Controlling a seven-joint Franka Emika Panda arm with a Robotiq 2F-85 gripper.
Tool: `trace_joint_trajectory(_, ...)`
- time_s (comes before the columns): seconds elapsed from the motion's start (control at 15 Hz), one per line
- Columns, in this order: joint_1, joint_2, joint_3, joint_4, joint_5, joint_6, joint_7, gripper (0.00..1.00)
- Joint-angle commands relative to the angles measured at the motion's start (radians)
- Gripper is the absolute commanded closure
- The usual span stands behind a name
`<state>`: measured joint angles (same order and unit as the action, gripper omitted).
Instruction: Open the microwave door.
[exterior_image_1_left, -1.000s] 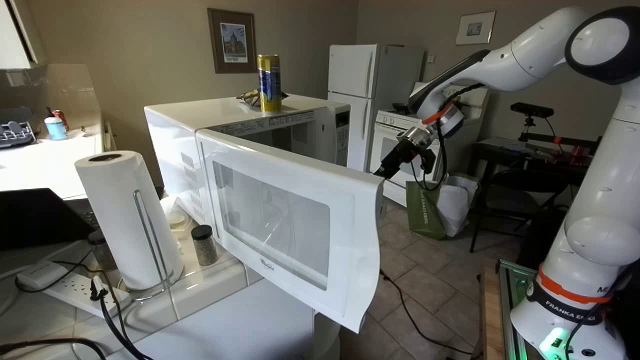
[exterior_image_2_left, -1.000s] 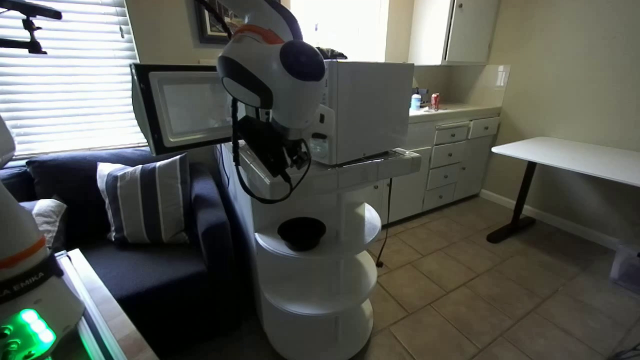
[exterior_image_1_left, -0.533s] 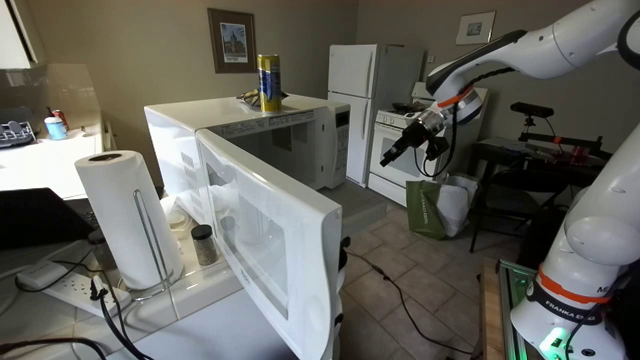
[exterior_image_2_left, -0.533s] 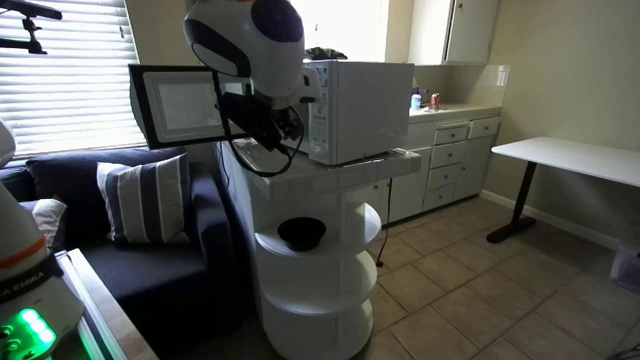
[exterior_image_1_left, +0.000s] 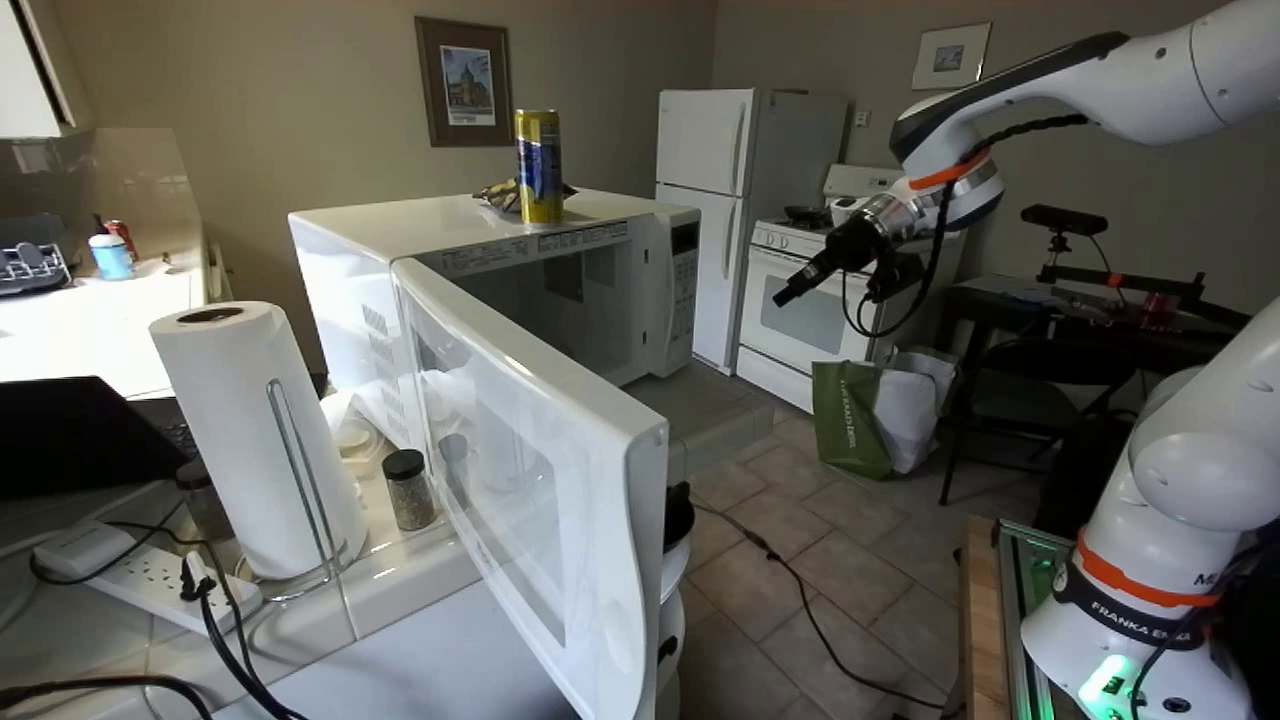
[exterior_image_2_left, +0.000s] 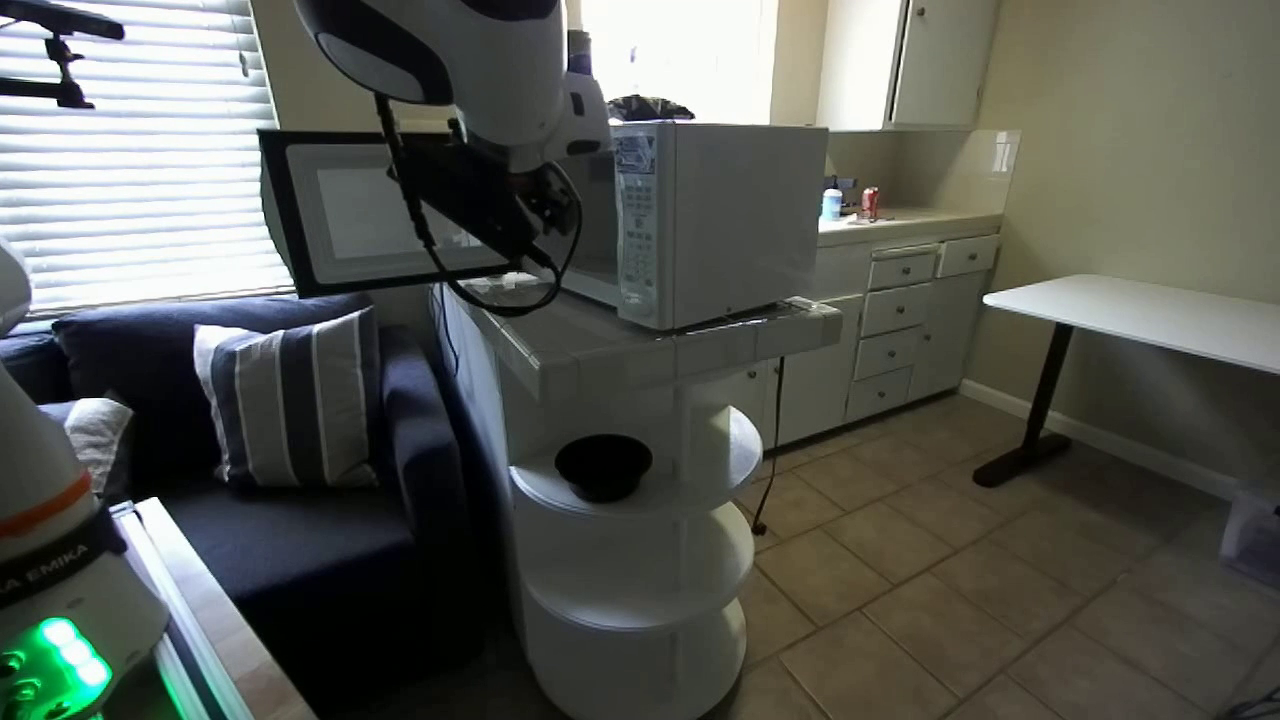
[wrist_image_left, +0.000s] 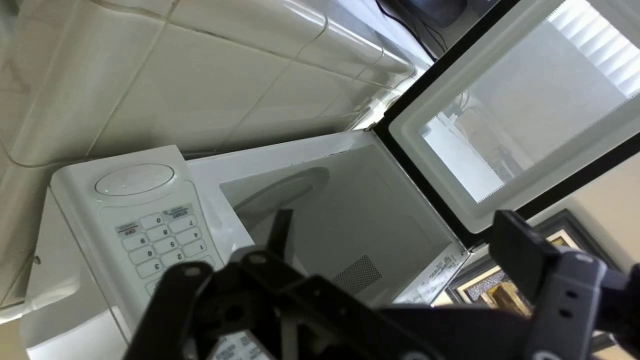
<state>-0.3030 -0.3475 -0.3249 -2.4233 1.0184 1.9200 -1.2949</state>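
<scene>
The white microwave (exterior_image_1_left: 360, 232) stands on the tiled counter and also shows in an exterior view (exterior_image_2_left: 745, 225). Its door (exterior_image_1_left: 520, 460) stands wide open, swung out from the hinge side, with the cavity exposed. The door's inner face, with its dark frame, shows in an exterior view (exterior_image_2_left: 350, 210) and in the wrist view (wrist_image_left: 545, 110). My gripper (exterior_image_1_left: 783, 298) is apart from the door, in the air in front of the microwave's control-panel side. In the wrist view the gripper (wrist_image_left: 400, 240) has its two fingers wide apart with nothing between them, facing the cavity.
A tall can (exterior_image_1_left: 540, 165) and a small bag stand on the microwave. A paper towel roll (exterior_image_1_left: 255, 440), a spice jar (exterior_image_1_left: 408, 490) and a power strip (exterior_image_1_left: 165, 580) are left of the door. A black bowl (exterior_image_2_left: 603, 468) sits on the shelf below the counter.
The door has swung wider, mostly in the first half second, then slightly more. My gripper has left the door's edge and drawn back and up toward the robot's base.
</scene>
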Motion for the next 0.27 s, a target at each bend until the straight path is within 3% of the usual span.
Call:
trace_joint_trajectory(0.0,0.004,0.0,-0.004,0.001,-0.002,-0.001,0.001,0.0)
trace_joint_trajectory(0.2,0.003,0.0,-0.004,-0.002,-0.002,-0.001,0.001,0.0)
